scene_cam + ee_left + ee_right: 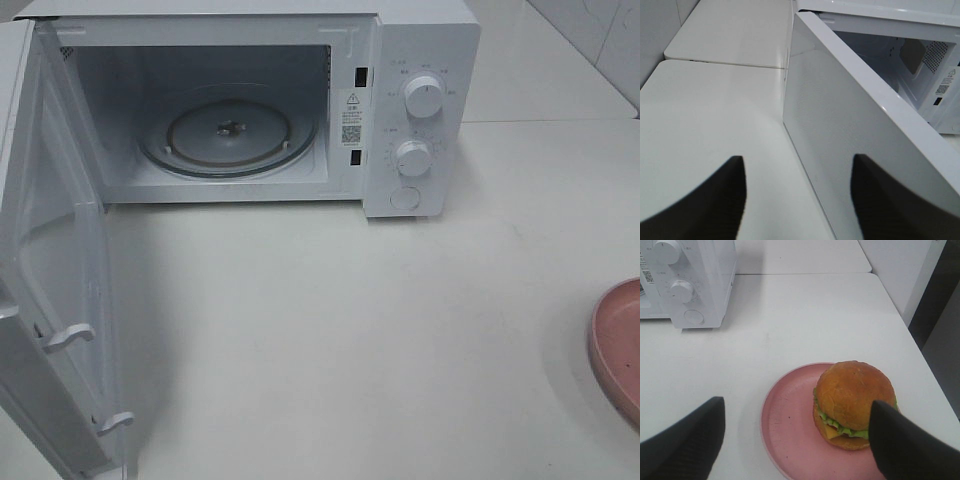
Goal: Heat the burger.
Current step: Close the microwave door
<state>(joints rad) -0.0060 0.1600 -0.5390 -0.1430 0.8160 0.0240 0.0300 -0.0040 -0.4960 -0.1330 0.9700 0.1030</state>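
Note:
The burger (855,395), with a glossy brown bun, green lettuce and yellow cheese, sits on the right part of a pink plate (790,425) in the right wrist view. My right gripper (797,404) hovers open over the plate, and one finger (905,445) overlaps the burger's side. Only the plate's rim (615,350) shows at the right edge of the exterior view; the burger is out of sight there. My left gripper (799,159) is open beside the microwave's open door (850,135), with nothing held. Neither gripper shows in the exterior view.
The white microwave (420,100) stands at the back of the white table (350,330). Its door (50,300) is swung wide open to the left. The glass turntable (230,135) inside carries nothing. Two knobs (423,96) sit on its right panel.

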